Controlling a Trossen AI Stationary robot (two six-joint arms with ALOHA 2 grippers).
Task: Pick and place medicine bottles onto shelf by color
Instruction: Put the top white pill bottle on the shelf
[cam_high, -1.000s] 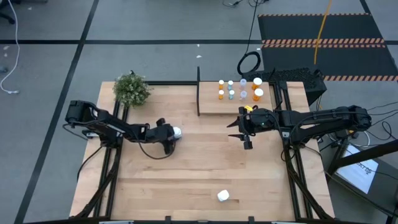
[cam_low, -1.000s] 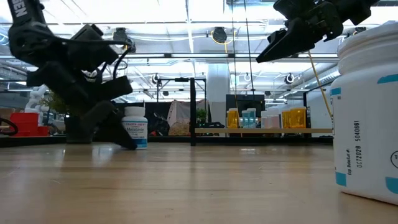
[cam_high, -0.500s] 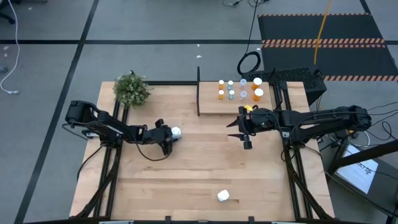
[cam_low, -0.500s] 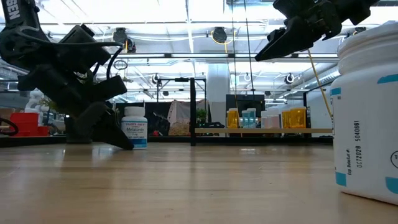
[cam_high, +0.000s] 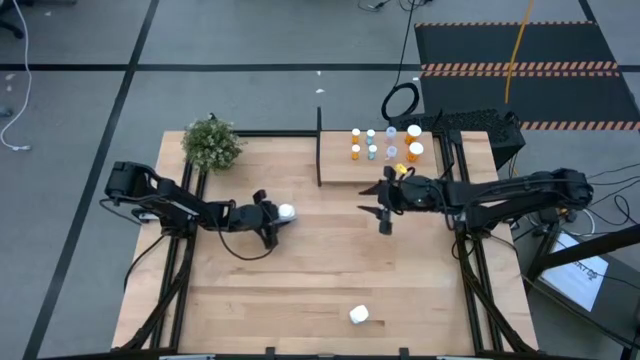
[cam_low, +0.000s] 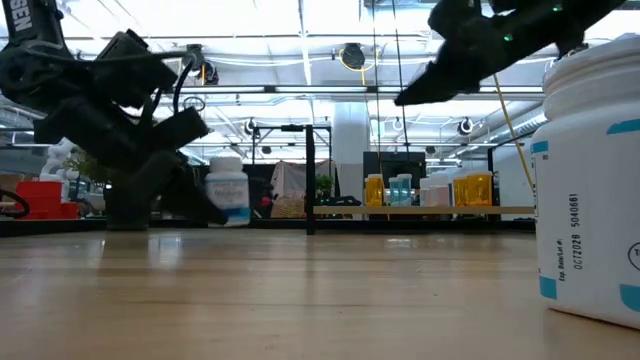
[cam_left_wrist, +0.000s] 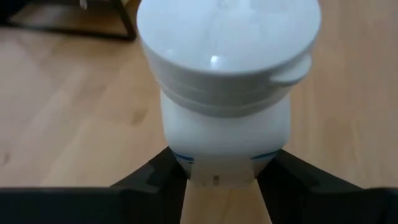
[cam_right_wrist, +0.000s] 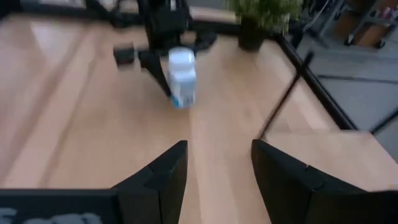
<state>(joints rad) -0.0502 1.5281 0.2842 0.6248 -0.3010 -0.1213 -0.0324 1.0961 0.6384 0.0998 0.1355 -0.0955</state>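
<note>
A white medicine bottle (cam_high: 286, 211) with a blue-banded label is in my left gripper (cam_high: 277, 217), left of the table's middle. In the low view the bottle (cam_low: 227, 190) hangs just above the tabletop. My right gripper (cam_high: 383, 213) is open in the air in front of the shelf (cam_high: 340, 172) and holds nothing. On that light wooden shelf stand orange bottles (cam_high: 355, 151), pale-blue bottles (cam_high: 372, 151) and white-capped ones. A second white bottle (cam_high: 359, 315) stands upright near the table's near edge. My left gripper pinches the white bottle between its two fingers (cam_left_wrist: 155, 175), on the lower part of the body (cam_left_wrist: 217, 163), below the cap. The fingers come slanting down from the table's left. The bottle is lifted just clear of the table and stays roughly upright.
A green bushy plant (cam_high: 212, 143) stands at the table's far left corner. A thin black post (cam_high: 319, 145) rises at the shelf's left end. Bare wood lies between the two grippers and toward the near edge. In the low view, the near bottle (cam_low: 590, 190) fills the right side.
My left gripper has raised the white bottle off the tabletop and carried it slightly toward the table's right. My right gripper has moved a little toward the table's left and far edge, staying open.
</note>
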